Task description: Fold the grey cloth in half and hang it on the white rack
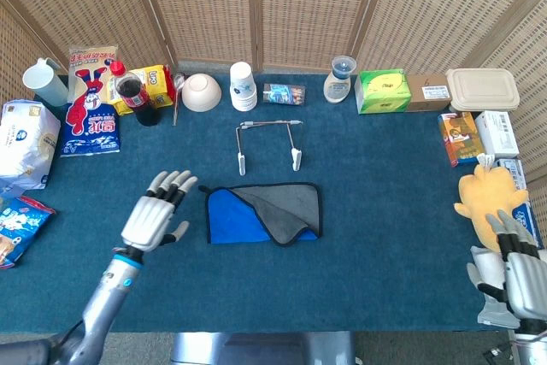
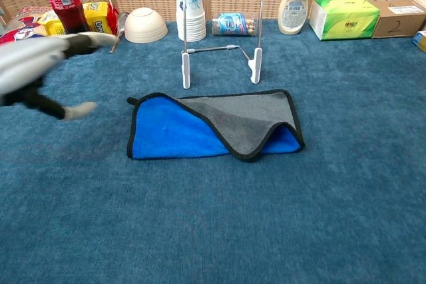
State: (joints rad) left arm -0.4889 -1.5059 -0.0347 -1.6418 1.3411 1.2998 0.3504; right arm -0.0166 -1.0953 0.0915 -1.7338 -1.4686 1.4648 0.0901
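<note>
Fingers (image 1: 171, 184) spread; cloth (image 1: 263, 213) lengthwise left-right.

A table covered in dark teal-blue carpet-like cloth (image 1: 385, 211) fills the scene. Behind its far edge stands a folding screen of woven rattan panels (image 1: 312, 6) set in pale wooden frames (image 1: 255, 10); the panels angle inward past the left and right far corners. Below the table's near edge a strip of grey floor (image 1: 410, 348) shows. Light is even and bright, with soft shadows.
</note>
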